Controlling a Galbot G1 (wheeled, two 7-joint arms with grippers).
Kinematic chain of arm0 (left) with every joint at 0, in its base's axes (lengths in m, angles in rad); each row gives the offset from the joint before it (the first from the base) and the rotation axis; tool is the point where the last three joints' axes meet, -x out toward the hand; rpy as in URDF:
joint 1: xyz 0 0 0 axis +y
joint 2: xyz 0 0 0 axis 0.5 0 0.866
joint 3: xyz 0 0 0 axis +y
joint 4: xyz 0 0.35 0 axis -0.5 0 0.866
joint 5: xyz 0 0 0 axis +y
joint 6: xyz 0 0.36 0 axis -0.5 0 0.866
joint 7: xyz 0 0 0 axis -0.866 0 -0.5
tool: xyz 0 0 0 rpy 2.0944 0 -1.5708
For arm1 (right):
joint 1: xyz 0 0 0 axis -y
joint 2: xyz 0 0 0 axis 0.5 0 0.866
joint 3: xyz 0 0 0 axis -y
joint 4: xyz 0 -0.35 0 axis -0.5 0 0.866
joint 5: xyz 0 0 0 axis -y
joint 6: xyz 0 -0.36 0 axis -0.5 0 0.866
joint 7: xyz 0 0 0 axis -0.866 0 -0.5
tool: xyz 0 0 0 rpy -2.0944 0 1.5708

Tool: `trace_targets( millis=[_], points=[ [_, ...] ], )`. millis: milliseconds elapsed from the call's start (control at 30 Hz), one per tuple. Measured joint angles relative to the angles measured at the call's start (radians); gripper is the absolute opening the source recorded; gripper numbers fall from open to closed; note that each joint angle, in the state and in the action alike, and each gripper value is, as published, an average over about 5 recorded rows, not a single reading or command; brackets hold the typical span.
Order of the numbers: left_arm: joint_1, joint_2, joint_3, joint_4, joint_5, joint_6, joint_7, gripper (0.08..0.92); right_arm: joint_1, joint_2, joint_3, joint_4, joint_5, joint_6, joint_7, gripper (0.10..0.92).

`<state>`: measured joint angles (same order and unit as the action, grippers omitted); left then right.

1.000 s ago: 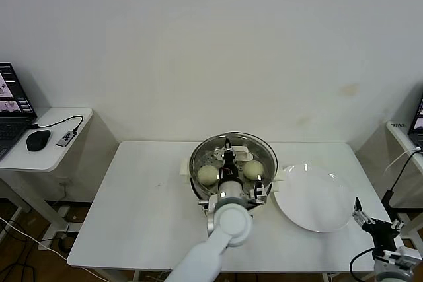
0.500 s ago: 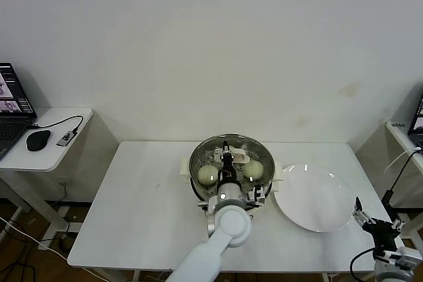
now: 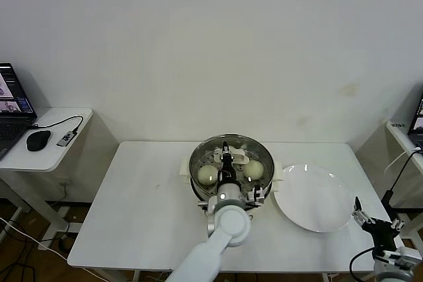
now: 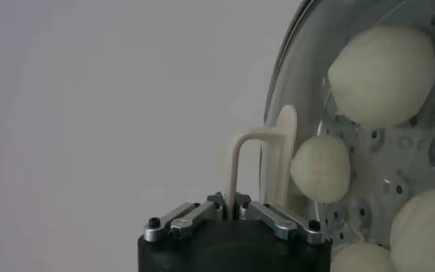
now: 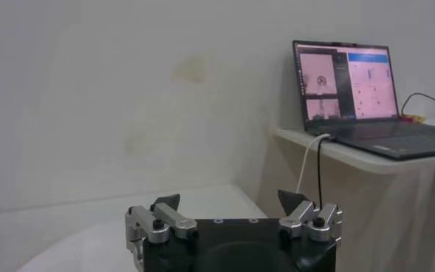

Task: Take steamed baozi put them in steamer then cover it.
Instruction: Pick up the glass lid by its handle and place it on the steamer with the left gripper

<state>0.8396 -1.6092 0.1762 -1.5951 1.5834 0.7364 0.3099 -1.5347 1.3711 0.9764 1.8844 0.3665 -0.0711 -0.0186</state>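
White table (image 3: 139, 209), plain wall behind. My left gripper (image 4: 232, 213) clenched on cover (image 3: 231, 157) handle, cover sitting on steamer (image 3: 195, 183), baozi (image 4: 383, 65) inside. Right gripper (image 5: 230, 203) parked off table edge, fingers spread. Risk: letting go with rim unseated, cover probably slides off.

**Right gripper open beside a side desk**

The right gripper (image 5: 230, 203) fills the lower part of the view, its two dark fingertips (image 5: 167, 202) spread well apart with nothing between them. Beyond it lies a pale tabletop (image 5: 91, 225) against a white wall (image 5: 128, 89). An open laptop (image 5: 350, 92) sits on a side desk (image 5: 350, 155), a white cable (image 5: 306, 166) hanging from the desk's edge.
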Motion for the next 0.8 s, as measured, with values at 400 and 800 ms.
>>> trace_targets(
  millis=[400, 800],
  points=[
    [0.023, 0.000, 0.007, -0.035, -0.026, 0.000, 0.001, 0.395, 0.001, 0.000, 0.000, -0.002, 0.000, 0.002, 0.000, 0.823],
    [0.063, 0.000, 0.024, -0.137, -0.049, 0.000, 0.055, 0.755, -0.001, -0.004, 0.001, -0.008, 0.000, 0.004, 0.000, 0.823]
  ],
)
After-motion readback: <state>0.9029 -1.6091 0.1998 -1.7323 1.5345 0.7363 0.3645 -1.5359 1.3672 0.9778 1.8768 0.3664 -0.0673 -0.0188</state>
